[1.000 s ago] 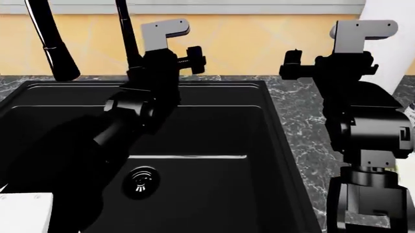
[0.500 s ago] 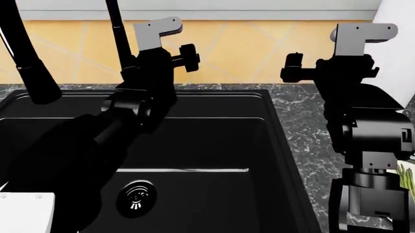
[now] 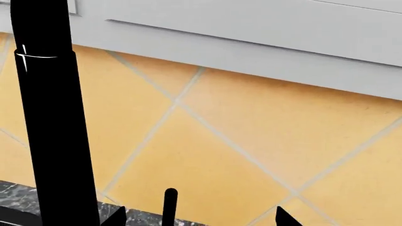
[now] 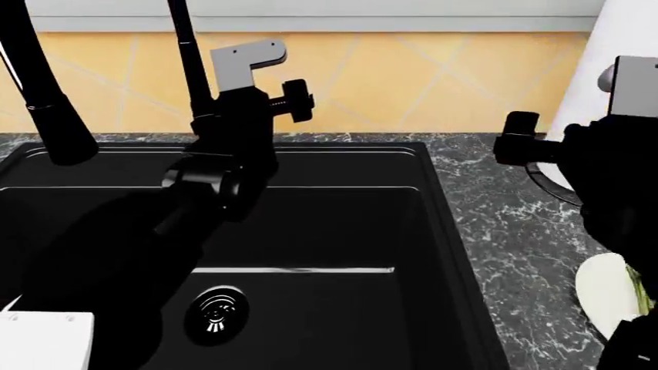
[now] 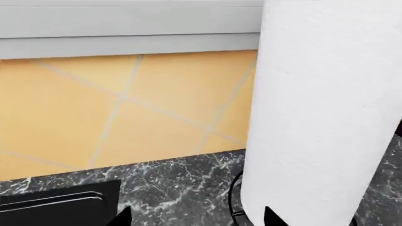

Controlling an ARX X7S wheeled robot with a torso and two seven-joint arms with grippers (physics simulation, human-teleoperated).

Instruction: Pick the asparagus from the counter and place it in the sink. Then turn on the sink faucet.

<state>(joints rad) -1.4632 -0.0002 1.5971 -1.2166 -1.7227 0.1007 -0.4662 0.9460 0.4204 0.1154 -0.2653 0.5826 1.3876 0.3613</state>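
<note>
Here the left arm reaches over the back of the sink [image 4: 340, 231], a matte black basin with a round drain [image 4: 217, 313] low in its floor, and its left pincer [image 3: 197, 217] points at the yellow tiled wall [image 3: 251, 146] behind the worktop [image 4: 514, 231]. In the left wrist view two dark fingertips [image 3: 116, 217] stand apart at the frame edge with nothing between them, so that pincer is open and empty; a thin black lever stub [image 3: 169, 205] shows between them, and the thick black tube of the sink faucet [image 3: 53, 117] rises just beside one tip. From the head, the faucet [image 4: 190, 69] stands at the rear rim of the basin, close against the left arm, and its black spout slants down farther left. The right pincer [image 5: 195, 219] faces a white paper towel roll [image 5: 323, 108] standing on the marble worktop near the wall; its two tips are spread apart and hold nothing. At the lower right edge of the head view a white plate [image 4: 602, 289] lies on the worktop, and a sliver of green asparagus [image 4: 642, 297] peeks out just beside the right arm, mostly hidden by it.
</note>
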